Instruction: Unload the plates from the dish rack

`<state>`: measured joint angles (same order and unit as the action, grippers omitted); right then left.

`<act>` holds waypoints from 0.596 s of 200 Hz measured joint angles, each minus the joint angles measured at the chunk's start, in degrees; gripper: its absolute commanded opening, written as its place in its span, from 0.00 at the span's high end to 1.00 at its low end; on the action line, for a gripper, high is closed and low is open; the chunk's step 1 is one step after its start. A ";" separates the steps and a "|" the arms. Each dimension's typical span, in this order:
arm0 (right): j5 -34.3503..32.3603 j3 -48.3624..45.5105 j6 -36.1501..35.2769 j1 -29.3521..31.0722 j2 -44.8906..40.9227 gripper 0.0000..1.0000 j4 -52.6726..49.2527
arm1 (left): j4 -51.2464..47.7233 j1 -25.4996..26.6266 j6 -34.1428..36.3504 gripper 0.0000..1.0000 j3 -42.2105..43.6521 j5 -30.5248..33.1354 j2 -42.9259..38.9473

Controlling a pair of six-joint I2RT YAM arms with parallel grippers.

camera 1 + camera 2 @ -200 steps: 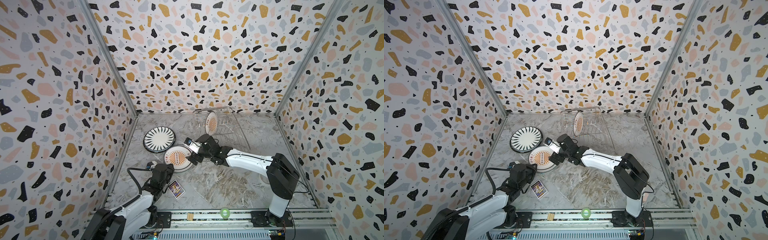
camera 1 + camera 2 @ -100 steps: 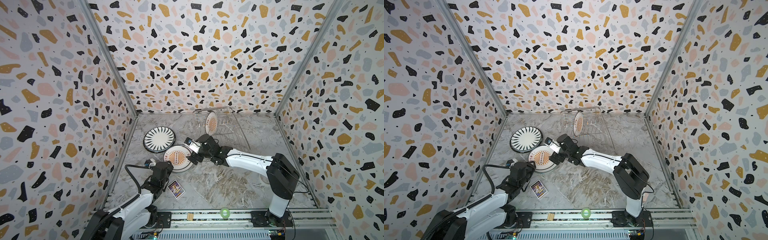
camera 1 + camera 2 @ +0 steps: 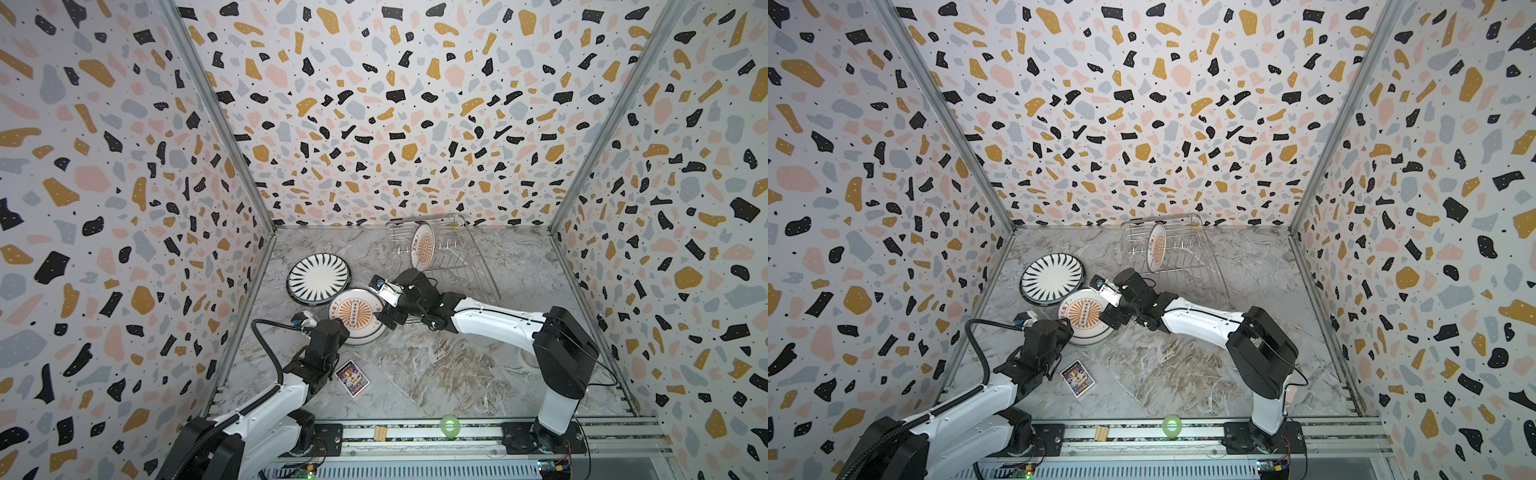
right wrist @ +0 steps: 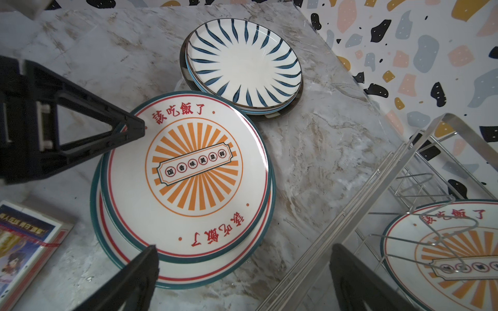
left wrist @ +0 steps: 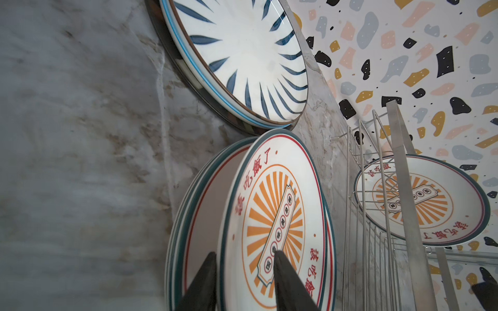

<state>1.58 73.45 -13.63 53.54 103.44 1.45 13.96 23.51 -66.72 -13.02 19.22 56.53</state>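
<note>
One sunburst plate [image 3: 423,249] is left in the dish rack [image 3: 461,270] by the back wall, standing on edge, face turned toward the left side. That's the target! The right gripper [image 3: 388,309] hovers wide open and empty just in front of the rack. It's clearly the nearer arm, with the plate just beyond it toward the wall. The left gripper [image 5: 245,253] straddles the rim of the top plate on the sunburst stack [image 3: 356,316]; pinching or loose, I can't tell. The striped plates [image 3: 319,277] lie just beside.
</note>
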 measured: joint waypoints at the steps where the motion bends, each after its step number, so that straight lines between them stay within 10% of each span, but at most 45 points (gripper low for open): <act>1: -0.02 0.00 0.00 0.00 0.00 0.00 0.00 | -0.07 0.04 0.00 0.63 0.00 0.04 0.04; 119: -1.46 0.00 0.00 0.00 0.00 0.00 0.09 | -1.88 1.18 1.07 0.49 0.00 2.69 -0.28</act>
<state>0.12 73.45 -13.63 53.54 103.44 1.54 12.08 24.69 -65.65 -13.02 21.91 56.25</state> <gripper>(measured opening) 0.997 0.513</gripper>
